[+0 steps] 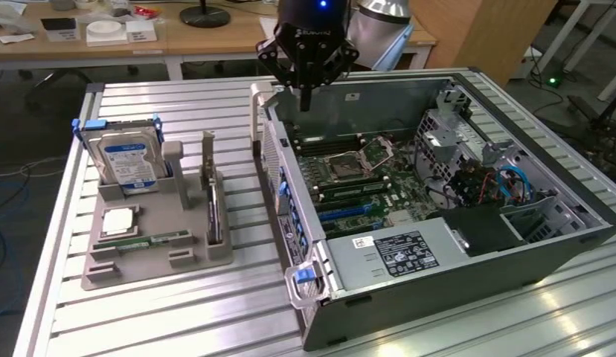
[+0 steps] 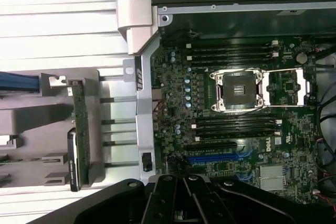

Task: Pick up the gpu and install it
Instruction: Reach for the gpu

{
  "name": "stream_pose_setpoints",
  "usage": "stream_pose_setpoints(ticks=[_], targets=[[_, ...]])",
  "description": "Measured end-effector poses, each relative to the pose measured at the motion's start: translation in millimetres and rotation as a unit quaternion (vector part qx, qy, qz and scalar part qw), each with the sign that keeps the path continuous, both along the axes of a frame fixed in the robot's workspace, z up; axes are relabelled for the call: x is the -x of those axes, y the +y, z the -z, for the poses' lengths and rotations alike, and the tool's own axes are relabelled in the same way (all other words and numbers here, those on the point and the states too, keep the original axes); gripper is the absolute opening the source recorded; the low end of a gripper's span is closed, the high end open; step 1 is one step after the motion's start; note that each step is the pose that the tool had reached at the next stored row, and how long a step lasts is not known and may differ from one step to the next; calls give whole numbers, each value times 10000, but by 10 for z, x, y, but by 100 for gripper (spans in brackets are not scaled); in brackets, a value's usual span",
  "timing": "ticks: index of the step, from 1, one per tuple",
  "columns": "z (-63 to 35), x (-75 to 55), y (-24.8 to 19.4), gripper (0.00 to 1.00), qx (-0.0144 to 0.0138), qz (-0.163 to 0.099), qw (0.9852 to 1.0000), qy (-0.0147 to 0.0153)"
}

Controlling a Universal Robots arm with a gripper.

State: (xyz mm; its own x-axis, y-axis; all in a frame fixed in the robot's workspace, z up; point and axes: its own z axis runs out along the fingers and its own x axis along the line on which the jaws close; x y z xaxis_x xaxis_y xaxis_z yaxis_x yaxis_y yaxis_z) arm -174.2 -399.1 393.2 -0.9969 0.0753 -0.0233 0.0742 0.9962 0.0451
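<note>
I get even overhead room light in the exterior view, with white glare on the near slats of the table (image 1: 179, 320). From the wrist camera, the table washes out almost white, the motherboard (image 2: 236, 103) sits dimmer, and the gripper (image 2: 184, 182) reads as a dark silhouette.

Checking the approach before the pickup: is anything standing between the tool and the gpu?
Nothing visible blocks it. The shut tool hangs above the open computer case, higher than its wall. The gpu stands on edge in the grey holder at the exterior view's left of the case, its top edge uncovered.
</note>
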Motion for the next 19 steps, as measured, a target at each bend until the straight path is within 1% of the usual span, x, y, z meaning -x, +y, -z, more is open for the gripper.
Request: stream_pose_setpoints(ticks=[19], targets=[[2, 234, 0, 11, 0, 0, 10000, 0]])
